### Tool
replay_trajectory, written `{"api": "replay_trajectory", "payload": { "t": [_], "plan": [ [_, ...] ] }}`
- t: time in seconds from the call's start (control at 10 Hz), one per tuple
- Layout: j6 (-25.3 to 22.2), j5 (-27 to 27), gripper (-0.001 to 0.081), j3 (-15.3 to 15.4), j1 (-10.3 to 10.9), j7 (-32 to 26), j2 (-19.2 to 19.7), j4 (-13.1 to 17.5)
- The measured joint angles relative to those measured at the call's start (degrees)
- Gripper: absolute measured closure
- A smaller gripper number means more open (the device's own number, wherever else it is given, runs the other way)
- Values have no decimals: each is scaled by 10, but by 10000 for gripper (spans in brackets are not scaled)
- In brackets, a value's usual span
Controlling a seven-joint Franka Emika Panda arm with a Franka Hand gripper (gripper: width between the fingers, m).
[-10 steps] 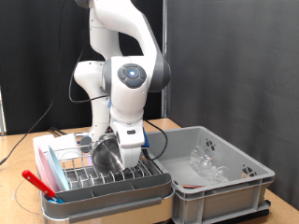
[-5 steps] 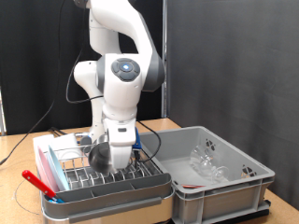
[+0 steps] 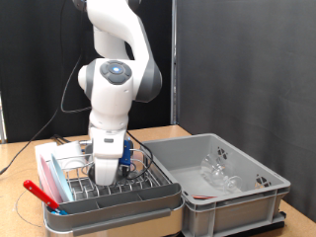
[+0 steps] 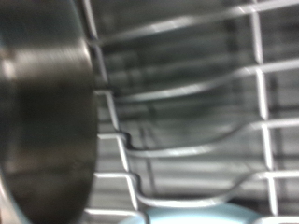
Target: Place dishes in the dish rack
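a white robot arm bends low over the rack [image 3: 118,188], a wire frame in a white tray on the worktop [image 3: 20,163]. the gripper [image 3: 107,174] is down among the prongs near the rack's middle, its fingers hidden, so i cannot tell if it is open or closed. the wrist view shows a steel bowl [image 4: 42,112] standing on edge right beside the wires, its round face upright. glass pieces [image 3: 219,174] lie in the grey bin [image 3: 247,193], beside the rack and well apart from the gripper. a red utensil [image 3: 41,193] lies at the rack's far side from the bin.
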Motion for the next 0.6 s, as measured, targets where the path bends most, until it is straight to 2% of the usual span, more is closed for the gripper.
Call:
{"api": "replay_trajectory", "payload": {
  "t": [0.4,0.5,0.6],
  "plan": [
    [1,-10,1,-15,-4,-5,13,27],
    [-12,-6,1,-15,-4,-15,16,32],
    [-56,10,1,-15,-4,-39,21,42]
  ]
}}
